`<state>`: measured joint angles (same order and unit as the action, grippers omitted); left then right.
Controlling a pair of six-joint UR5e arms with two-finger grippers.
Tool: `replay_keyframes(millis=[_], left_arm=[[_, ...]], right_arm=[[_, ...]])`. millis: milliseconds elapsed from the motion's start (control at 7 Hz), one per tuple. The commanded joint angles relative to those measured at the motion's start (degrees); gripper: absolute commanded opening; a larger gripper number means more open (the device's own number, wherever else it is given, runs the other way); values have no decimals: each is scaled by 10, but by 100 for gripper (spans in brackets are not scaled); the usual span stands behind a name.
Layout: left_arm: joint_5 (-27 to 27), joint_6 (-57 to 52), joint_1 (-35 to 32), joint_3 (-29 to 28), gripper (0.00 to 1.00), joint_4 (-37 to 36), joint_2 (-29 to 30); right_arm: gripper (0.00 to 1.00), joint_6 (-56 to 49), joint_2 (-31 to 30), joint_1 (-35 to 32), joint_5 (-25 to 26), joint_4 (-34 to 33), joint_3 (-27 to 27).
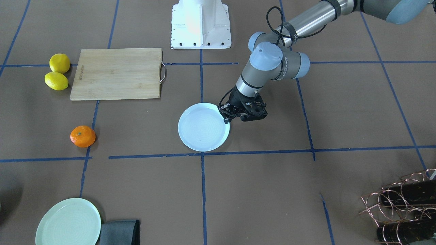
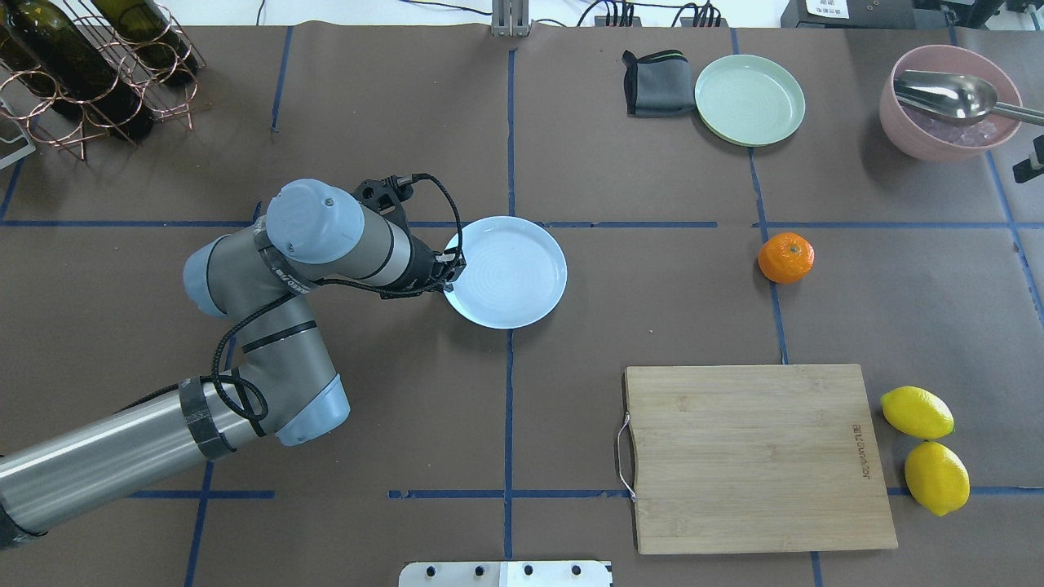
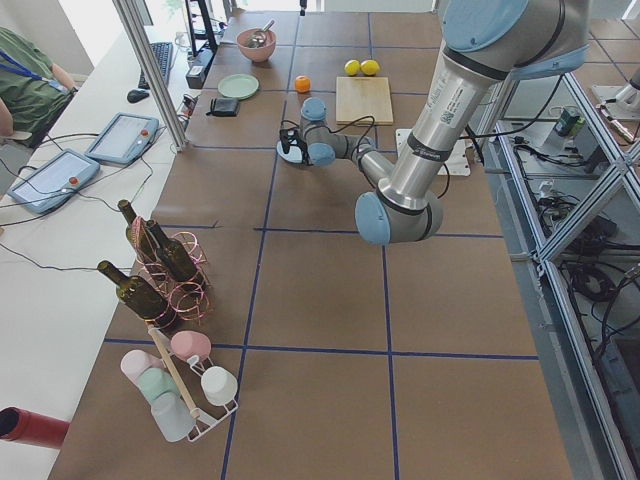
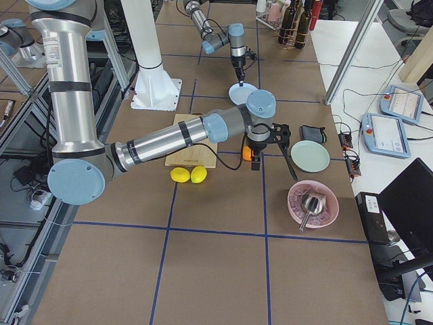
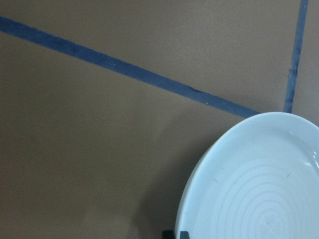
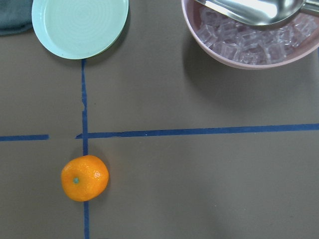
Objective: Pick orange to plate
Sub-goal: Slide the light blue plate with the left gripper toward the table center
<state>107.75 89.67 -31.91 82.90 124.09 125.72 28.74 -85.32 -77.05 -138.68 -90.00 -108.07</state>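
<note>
Two grippers: left gripper [image 1: 227, 117] sits right at the white plate [image 1: 201, 131] rim, can't tell if it's clamped on. Orange [image 1: 82, 136] lies on the table well apart, right gripper [image 4: 269, 161] hanging near it, wide open

Cutting board [image 2: 758, 456]: a small dark printed mark near one short edge, too small to read.
Left arm [image 1: 272, 61]: pale lettering along a joint housing, not legible.
Readable text: none.

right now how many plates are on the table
2. The white plate lies mid-table at the left gripper; the pale green plate sits at the far edge beside the dark cloth.
</note>
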Motion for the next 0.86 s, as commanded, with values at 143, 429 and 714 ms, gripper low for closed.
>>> replay_keyframes(millis=[143, 429, 714], left_arm=[[-1, -3, -1, 0, 62, 16, -2], [3, -11, -13, 9, 100, 12, -8], [56, -54, -62, 44, 100, -9, -34]], right_arm=[[100, 61, 30, 37, 8, 0, -4], [100, 91, 50, 73, 33, 0, -2], [100, 161, 92, 159, 121, 0, 6]])
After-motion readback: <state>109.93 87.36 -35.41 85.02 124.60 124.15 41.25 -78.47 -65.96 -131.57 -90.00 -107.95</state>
